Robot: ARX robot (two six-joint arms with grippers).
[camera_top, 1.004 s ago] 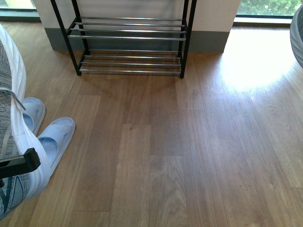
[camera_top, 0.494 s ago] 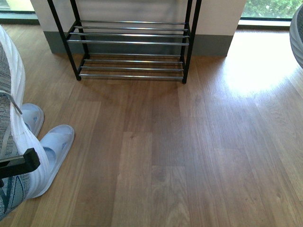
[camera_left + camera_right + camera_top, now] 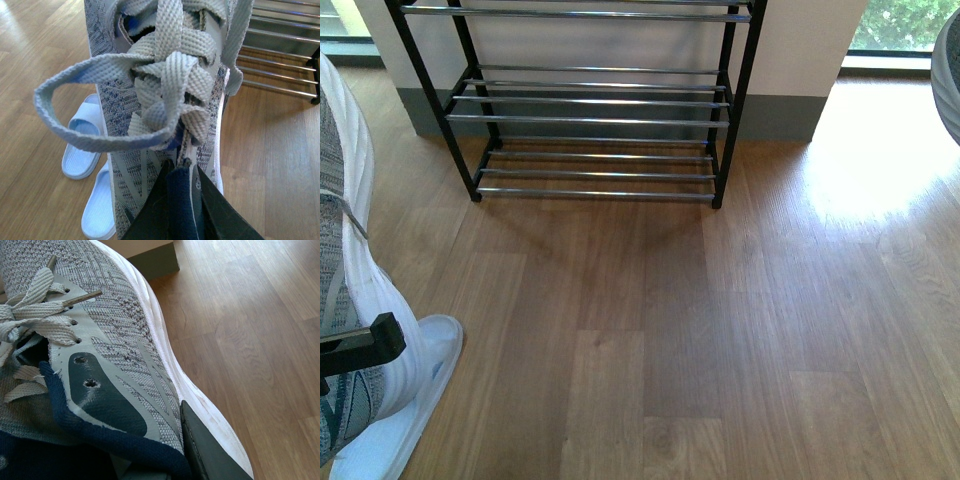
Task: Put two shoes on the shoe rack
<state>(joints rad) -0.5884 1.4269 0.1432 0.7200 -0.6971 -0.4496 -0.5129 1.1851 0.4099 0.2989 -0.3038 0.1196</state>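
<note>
Within left hand [image 3: 181, 167], grey navy-collared sneaker [image 3: 107, 100].

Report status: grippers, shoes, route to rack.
Left gripper shut on first sneaker, right gripper shut on second sneaker. Both aloft, shoe rack ahead, none shelved. Blue slippers on floor at left.

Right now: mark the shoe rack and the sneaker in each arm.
shoe rack [image 3: 590, 120], front view, middle-tier chrome bar.
left sneaker [image 3: 170, 70], left wrist view, lace knot.
right sneaker [image 3: 125, 325], right wrist view, grey knit side.
</note>
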